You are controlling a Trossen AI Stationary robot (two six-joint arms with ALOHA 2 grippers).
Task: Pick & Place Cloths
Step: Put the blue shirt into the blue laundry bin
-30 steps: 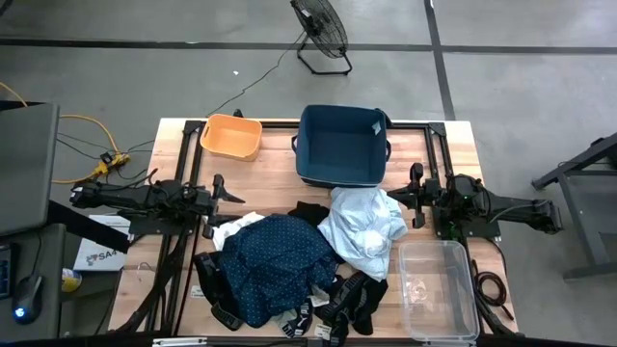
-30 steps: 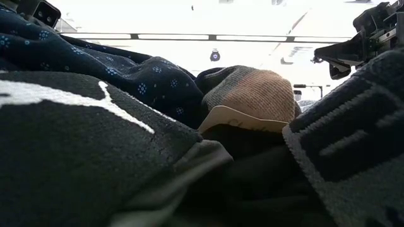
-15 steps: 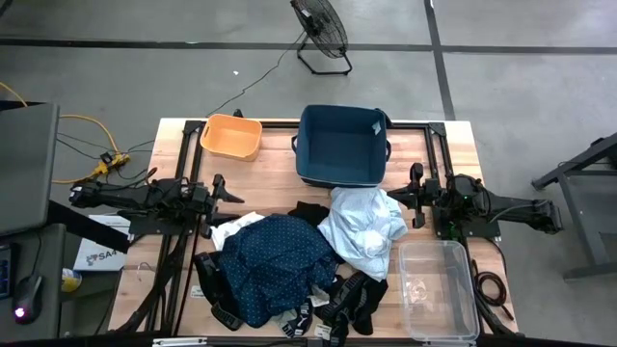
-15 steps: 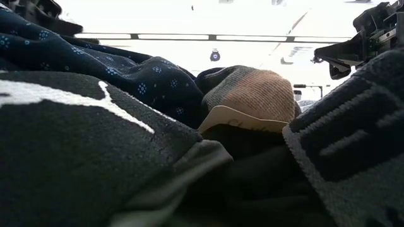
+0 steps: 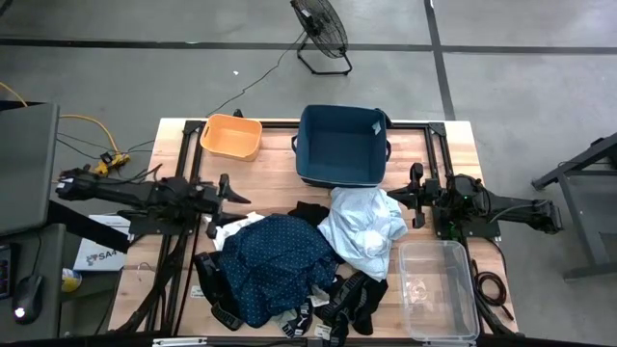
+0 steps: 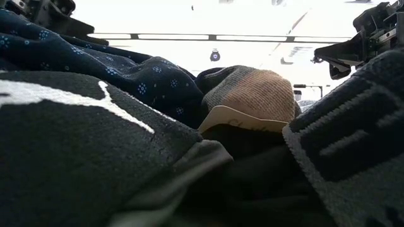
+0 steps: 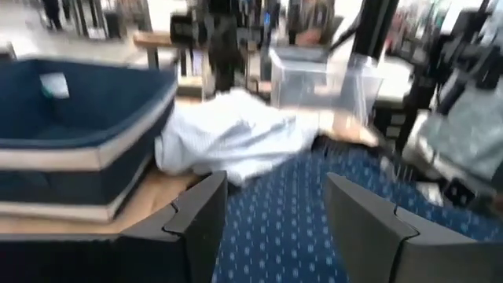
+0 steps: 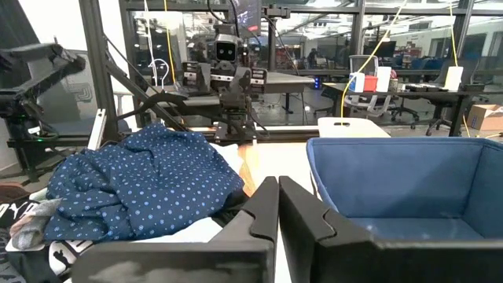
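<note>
Looking down, high view: table (image 5: pixel 453 140) w/ cloths heaped at front-centre. Dark-blue patterned shirt (image 5: pixel 275 260) in middle of heap, pale blue-white shirt (image 5: pixel 362 226) just beside it toward the right arm's side, touching the navy bin (image 5: pixel 342 145). Black pieces (image 5: pixel 352 304) at front edge. Orange tub (image 5: pixel 231 137) at back, left of the bin, nothing seen in it. Clear plastic box (image 5: pixel 439 289) at front right. Left gripper (image 5: pixel 234 196) raised at the left edge of the heap, by a small white piece (image 5: pixel 241 224). Right gripper (image 5: pixel 412 196) near the pale shirt, not touching. Floor fan (image 5: pixel 323 29) beyond the table.

Low view: lens buried in cloths. Black fabric w/ white stripe (image 6: pixel 76 145) fills near side, patterned shirt behind, grey-green sock (image 6: pixel 252 94) w/ tan band at centre.

Left wrist view: fingers (image 7: pixel 196 220) stand apart, partly wide, nothing between them; patterned shirt right below, pale shirt ahead, bin at side.

Right wrist view: fingers (image 8: pixel 263 216) pressed together, holding nothing; patterned shirt and bin ahead, left arm (image 8: pixel 228 102) beyond.
</note>
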